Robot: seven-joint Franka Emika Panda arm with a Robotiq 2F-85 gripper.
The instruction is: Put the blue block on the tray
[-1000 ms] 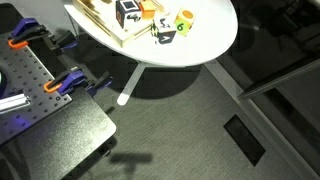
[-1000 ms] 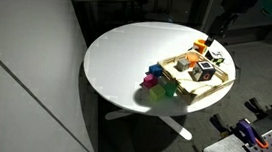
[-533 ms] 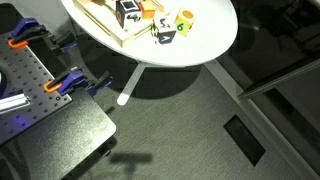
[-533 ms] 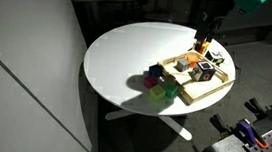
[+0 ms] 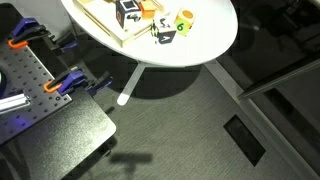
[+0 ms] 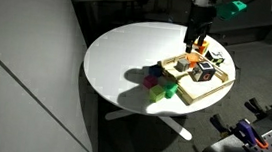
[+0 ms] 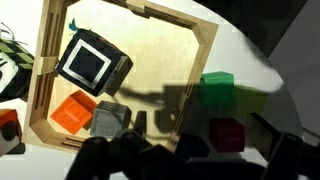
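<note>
The light-wood tray (image 6: 198, 80) lies on the round white table; it also shows in the wrist view (image 7: 45, 70) and in an exterior view (image 5: 100, 22). The blue block (image 6: 155, 72) sits on the table just outside the tray's rim, beside a green block (image 7: 217, 88) and a red block (image 7: 227, 135). In the wrist view the blue block (image 7: 192, 146) is dark in the gripper's shadow. My gripper (image 6: 194, 39) hangs above the tray's far side. In the wrist view its fingers (image 7: 195, 162) are spread apart and hold nothing.
The tray holds a black-and-white cube (image 7: 90, 62), an orange block (image 7: 72, 110) and a grey block (image 7: 110, 120). Another black-and-white cube (image 5: 165, 35) and a yellow-green block (image 5: 185, 20) sit on the table near its edge. Clamps and a metal bench (image 5: 40, 90) stand beside the table.
The arm has swung leftwards and come over the tray, closer to the blocks. The blocks and the tray have not moved.
</note>
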